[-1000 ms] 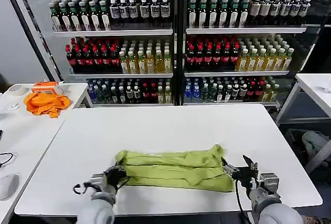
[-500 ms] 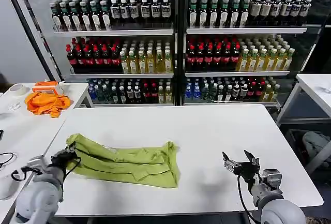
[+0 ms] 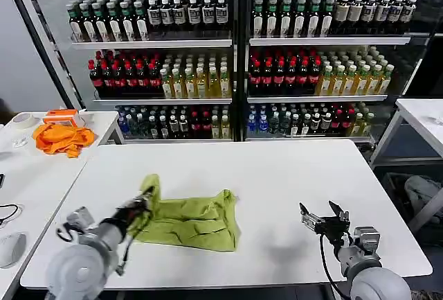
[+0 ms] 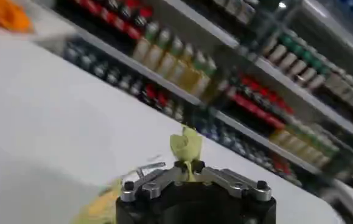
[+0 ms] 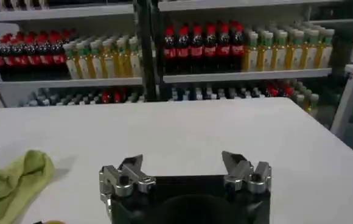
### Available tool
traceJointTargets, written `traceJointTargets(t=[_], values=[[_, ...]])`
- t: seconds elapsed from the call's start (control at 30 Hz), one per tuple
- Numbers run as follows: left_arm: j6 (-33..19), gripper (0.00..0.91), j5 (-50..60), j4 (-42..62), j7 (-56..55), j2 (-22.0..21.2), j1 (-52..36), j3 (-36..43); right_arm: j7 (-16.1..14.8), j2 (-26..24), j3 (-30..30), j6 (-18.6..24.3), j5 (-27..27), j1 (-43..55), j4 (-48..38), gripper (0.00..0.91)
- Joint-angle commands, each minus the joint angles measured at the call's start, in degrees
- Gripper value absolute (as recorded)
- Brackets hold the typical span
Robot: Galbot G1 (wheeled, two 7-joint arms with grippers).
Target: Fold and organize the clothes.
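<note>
Left gripper [image 3: 143, 205], clamped on shirt [image 3: 194, 220] edge, has swung it inward, folding over; right gripper [image 3: 322, 222] open, empty.

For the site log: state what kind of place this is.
Likely a mock shop or robot test lab: shelves packed with bottled drinks, plain white tables, and a T-shirt being folded.
</note>
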Motion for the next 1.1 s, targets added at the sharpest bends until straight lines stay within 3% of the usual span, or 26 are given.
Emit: traceJointTargets(t=[0.03,0.1,0.17,0.2,0.47,0.7,0.87,1.1], values=[[0.62,0.02,0.15,2.16,-0.62,-7.13,-3.91,13.33,-0.08,0.16,-0.05,0.07,-0.08,0.08,0.09,0.907],[0.37,0.05,2.01,4.04,-0.49,-7.67,-4.57,14.69,-0.09,0.34,-0.21,0.09,-0.14,0.18,0.05,0.907],[0.43,0.524,4.02,6.09,-0.41,-8.27,-5.37,15.86,-0.09,0.45,-0.41,0.11,-0.28,0.25,0.03,0.907],[0.62,0.907,4.76,6.84,-0.33,-8.5,-5.74,16.44,-0.08,0.48,-0.55,0.11,-0.33,0.29,0.03,0.907],[-0.81,0.907,11.35,6.72,4.17,-9.58,-5.64,19.9,-0.06,0.11,-0.57,0.08,-0.35,0.39,-0.01,0.907],[-2.5,0.907,17.19,2.06,2.93,-9.49,-5.25,17.3,-0.1,-0.41,-0.55,0.06,-0.28,0.75,-0.27,0.907],[-2.6,0.907,24.19,0.17,3.08,-3.73,-1.88,8.59,-0.37,-0.22,-0.75,0.18,-0.2,1.1,-0.45,0.907],[-1.38,0.907,24.82,3.4,4.3,2.32,4.24,-1.11,-0.66,0.57,-1.73,0.6,-0.65,1.27,-0.83,0.907]])
